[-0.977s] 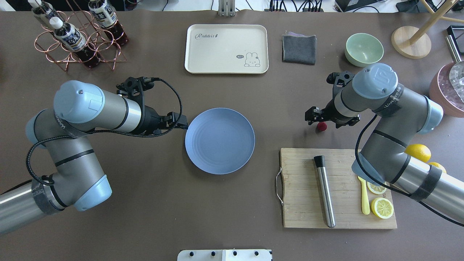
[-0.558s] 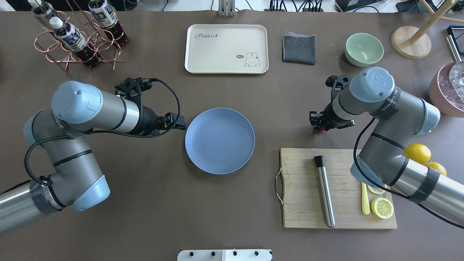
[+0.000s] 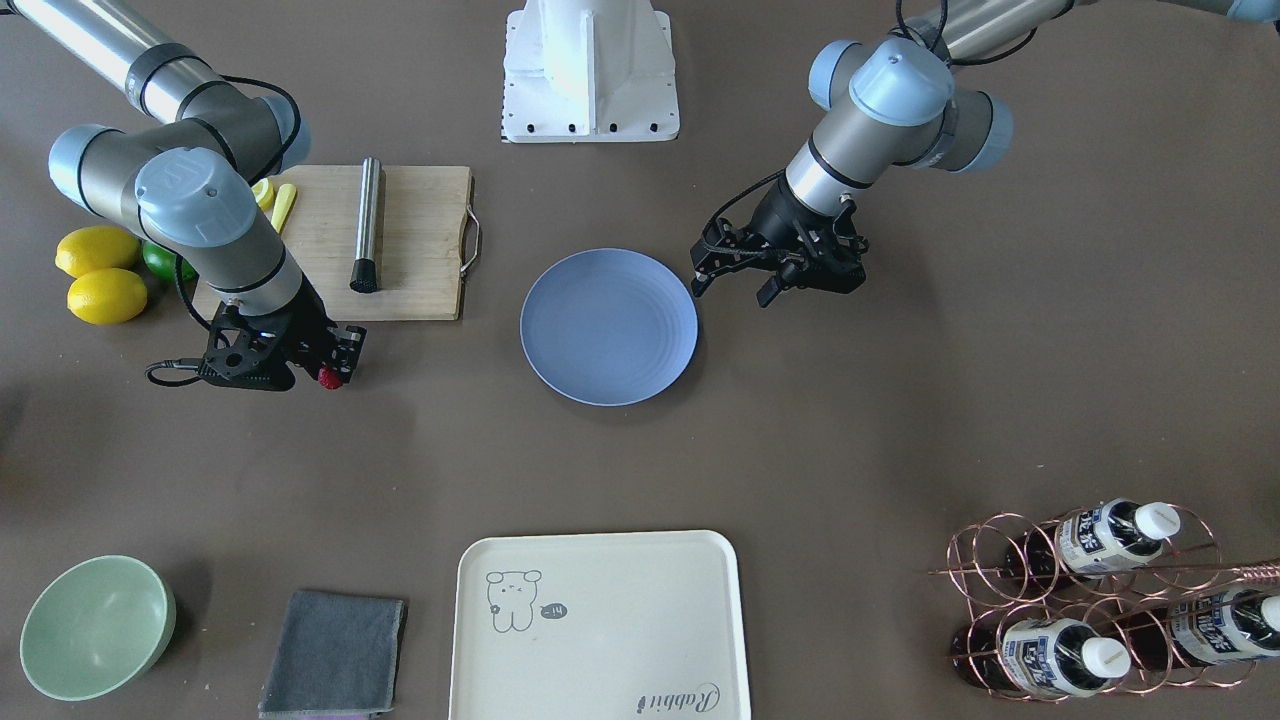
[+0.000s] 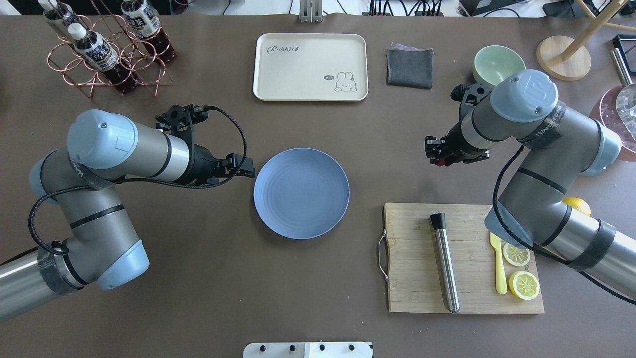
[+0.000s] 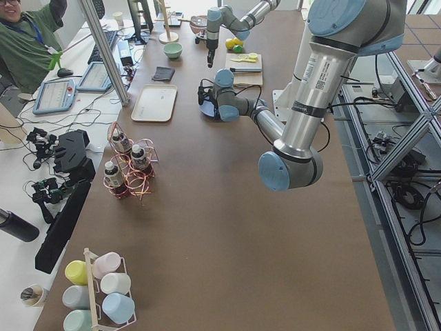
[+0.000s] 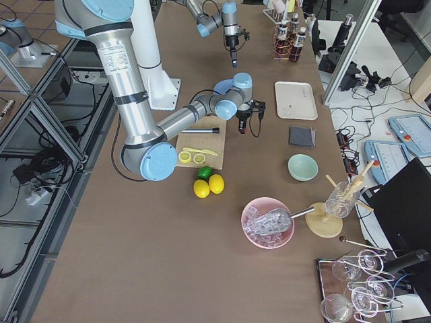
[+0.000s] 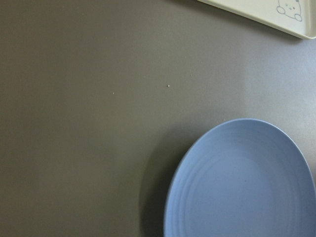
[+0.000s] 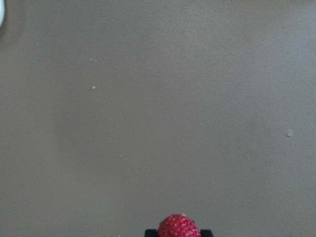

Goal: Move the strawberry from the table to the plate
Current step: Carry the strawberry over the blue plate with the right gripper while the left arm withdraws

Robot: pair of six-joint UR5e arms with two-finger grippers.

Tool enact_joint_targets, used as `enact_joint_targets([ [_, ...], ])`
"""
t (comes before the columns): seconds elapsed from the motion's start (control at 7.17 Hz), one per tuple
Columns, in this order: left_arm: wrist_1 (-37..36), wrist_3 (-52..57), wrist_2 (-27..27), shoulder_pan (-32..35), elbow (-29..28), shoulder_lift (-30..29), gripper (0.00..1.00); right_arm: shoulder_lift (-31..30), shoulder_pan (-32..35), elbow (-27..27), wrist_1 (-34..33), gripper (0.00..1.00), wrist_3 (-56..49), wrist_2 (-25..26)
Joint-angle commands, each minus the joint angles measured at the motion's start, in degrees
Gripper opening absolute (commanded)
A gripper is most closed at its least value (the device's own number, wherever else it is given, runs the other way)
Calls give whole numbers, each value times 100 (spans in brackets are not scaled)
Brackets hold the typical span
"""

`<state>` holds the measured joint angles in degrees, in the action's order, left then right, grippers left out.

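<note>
The strawberry (image 8: 178, 227) is a small dark red berry pinched between the black fingertips of my right gripper (image 4: 437, 159), which is shut on it. It hangs just above the table (image 4: 387, 144), right of the plate and behind the cutting board; the front-facing view shows the strawberry (image 3: 327, 378) at the gripper's tip. The blue plate (image 4: 301, 193) lies bare at the table's middle. My left gripper (image 4: 247, 169) hovers open at the plate's left rim, holding nothing. In the left wrist view the plate (image 7: 247, 182) fills the lower right.
A wooden cutting board (image 4: 417, 268) with a steel muddler (image 4: 445, 261), lemon slices and a yellow knife lies in front of the right gripper. A cream tray (image 4: 310, 67), grey cloth (image 4: 410, 67) and green bowl (image 4: 497, 62) stand at the back, a bottle rack (image 4: 107, 49) at the back left.
The strawberry lay on the table by the right gripper's fingers; the gripper closed on it and has lifted it, drifting toward the table's back. The left arm has barely shifted.
</note>
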<state>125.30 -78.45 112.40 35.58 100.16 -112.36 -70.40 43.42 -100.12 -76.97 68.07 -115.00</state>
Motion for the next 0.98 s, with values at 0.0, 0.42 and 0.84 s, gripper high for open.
enact_joint_targets([
  [0.0,-6,582,115,325,396,614,98,532,-35,-411,-921,0,135,3],
  [0.42,12,3231,658,1421,513,1504,98,1123,-788,-386,-969,0,936,397],
  [0.84,484,4363,678,2231,513,2496,98,1378,-1422,-289,-1048,0,1146,907],
])
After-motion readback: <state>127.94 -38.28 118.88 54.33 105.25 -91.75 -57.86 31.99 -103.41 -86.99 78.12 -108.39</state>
